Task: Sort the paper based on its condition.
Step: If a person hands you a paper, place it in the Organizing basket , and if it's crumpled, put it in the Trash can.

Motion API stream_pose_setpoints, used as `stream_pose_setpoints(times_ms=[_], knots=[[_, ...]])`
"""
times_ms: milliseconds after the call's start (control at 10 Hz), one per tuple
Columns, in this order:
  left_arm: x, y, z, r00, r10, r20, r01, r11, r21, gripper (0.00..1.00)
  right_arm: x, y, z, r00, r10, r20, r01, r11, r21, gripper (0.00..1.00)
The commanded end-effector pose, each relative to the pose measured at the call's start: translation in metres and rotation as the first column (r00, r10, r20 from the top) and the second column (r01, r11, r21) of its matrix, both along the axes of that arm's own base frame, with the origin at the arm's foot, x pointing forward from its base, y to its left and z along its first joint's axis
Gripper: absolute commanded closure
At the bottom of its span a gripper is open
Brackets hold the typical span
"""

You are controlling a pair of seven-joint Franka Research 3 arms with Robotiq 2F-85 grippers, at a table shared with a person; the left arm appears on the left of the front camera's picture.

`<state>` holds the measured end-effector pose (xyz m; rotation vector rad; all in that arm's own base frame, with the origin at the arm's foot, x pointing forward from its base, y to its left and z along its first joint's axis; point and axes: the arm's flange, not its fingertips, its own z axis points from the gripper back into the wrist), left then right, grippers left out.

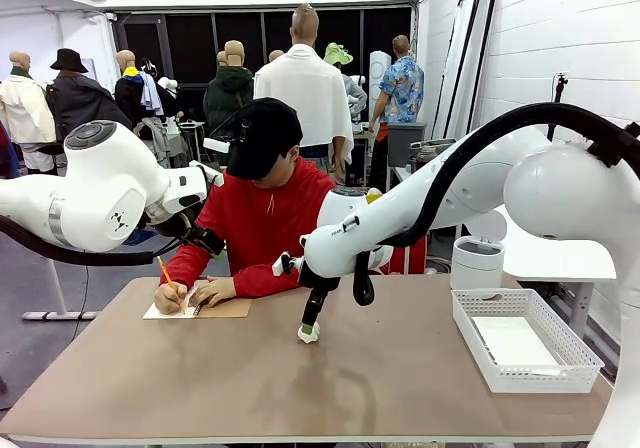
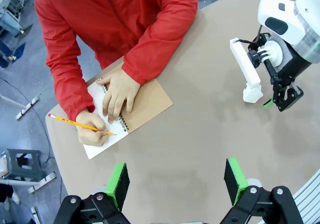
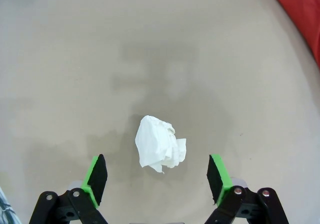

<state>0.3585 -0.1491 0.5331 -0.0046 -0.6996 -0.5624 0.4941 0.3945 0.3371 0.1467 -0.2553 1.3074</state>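
Observation:
A crumpled white ball of paper (image 3: 160, 146) lies on the tan table (image 3: 75, 59), between the green pads of my right gripper (image 3: 157, 179), which hangs open just above it without touching. In the front view the same ball (image 1: 308, 335) sits under the downward-pointing right gripper (image 1: 307, 324) at mid-table. A flat white sheet (image 1: 515, 343) lies in the white basket (image 1: 500, 373) at the right. My left gripper (image 2: 176, 184) is open and empty, held high over the table and looking down at the person.
At the far left edge a person in a red top writes with a pencil (image 2: 80, 125) in a spiral notebook (image 2: 147, 101) with a brown cover. A white round bin (image 1: 478, 263) stands behind the basket. My right arm (image 2: 295, 29) shows in the left wrist view.

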Motion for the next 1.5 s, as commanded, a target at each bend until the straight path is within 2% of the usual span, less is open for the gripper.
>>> stream_pose_setpoints(times_ms=[0,800,900,1000,1100,1200,1400], knots=[[0.000,0.000,-0.001,1.000,-0.002,-0.002,0.002,1.000,0.002,0.00,0.012,0.005,-0.008,1.000,0.005,0.007,-0.005,1.000,0.008,0.00],[0.000,0.000,-0.001,1.000,-0.002,-0.002,0.002,1.000,0.002,0.00,0.022,0.007,-0.023,0.999,-0.021,-0.045,0.020,0.999,-0.032,0.00],[0.000,0.000,-0.001,1.000,-0.002,-0.002,0.002,1.000,0.002,0.00,0.023,0.008,-0.023,0.998,-0.029,-0.047,0.027,0.999,-0.033,0.19],[0.000,0.000,-0.001,1.000,-0.002,-0.002,0.002,1.000,0.002,0.00,0.024,0.008,-0.024,0.998,-0.038,-0.052,0.036,0.999,-0.031,0.28],[0.000,0.000,-0.001,1.000,-0.002,-0.002,0.002,1.000,0.002,0.00,0.025,0.009,-0.025,0.998,-0.037,-0.057,0.035,0.999,-0.035,0.28],[0.000,0.000,-0.001,1.000,-0.002,-0.002,0.002,1.000,0.002,0.00,0.025,0.009,-0.025,0.997,-0.040,-0.059,0.038,0.999,-0.036,0.43],[0.000,0.000,-0.001,1.000,-0.002,-0.002,0.002,1.000,0.002,0.00,0.027,0.009,-0.026,0.997,-0.041,-0.065,0.039,0.999,-0.031,0.83]])
